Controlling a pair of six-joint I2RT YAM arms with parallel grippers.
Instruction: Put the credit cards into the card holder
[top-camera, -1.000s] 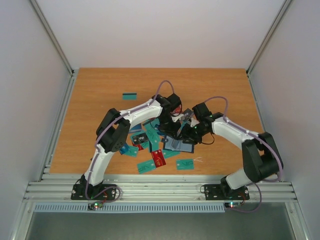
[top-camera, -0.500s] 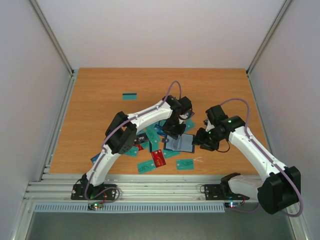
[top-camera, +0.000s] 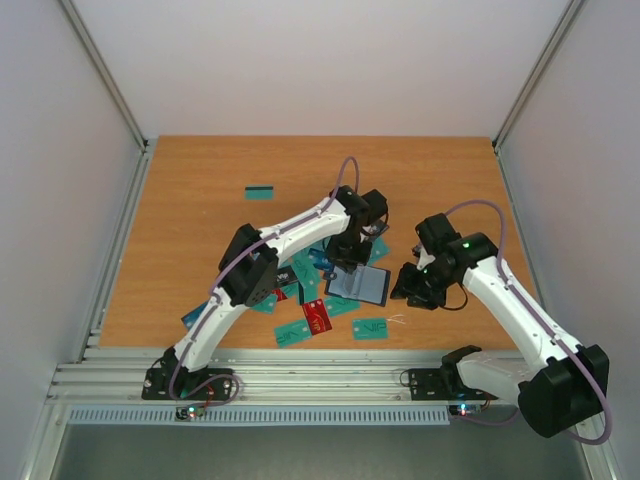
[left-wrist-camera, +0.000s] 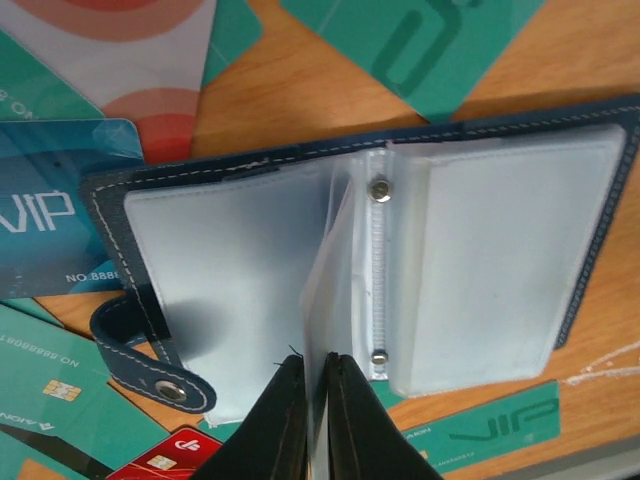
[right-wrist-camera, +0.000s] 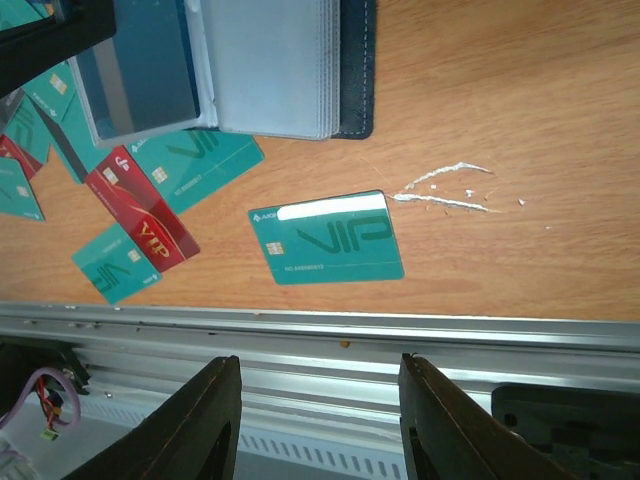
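The card holder (top-camera: 364, 286) lies open on the table, a dark navy case with clear plastic sleeves (left-wrist-camera: 480, 250). My left gripper (left-wrist-camera: 318, 360) stands over it, shut on one clear sleeve page that rises between the jaws. Credit cards lie scattered round it: a blue VIP card (left-wrist-camera: 50, 225), teal ones (top-camera: 301, 268) and a red one (top-camera: 317, 317). My right gripper (right-wrist-camera: 320, 375) hangs open and empty to the right of the holder (right-wrist-camera: 270, 70), above the table. A teal VIP card (right-wrist-camera: 327, 238) lies face up just beyond its fingertips.
A lone teal card (top-camera: 260, 192) lies at the back left. The metal rail (right-wrist-camera: 330, 340) runs along the table's front edge. White scratch marks (right-wrist-camera: 445, 190) show on the wood beside the teal card. Side walls enclose the table.
My right arm has drawn back to the right, away from the card holder, and its jaws have widened. My left gripper has stayed nearly in place, keeping hold of the sleeve.
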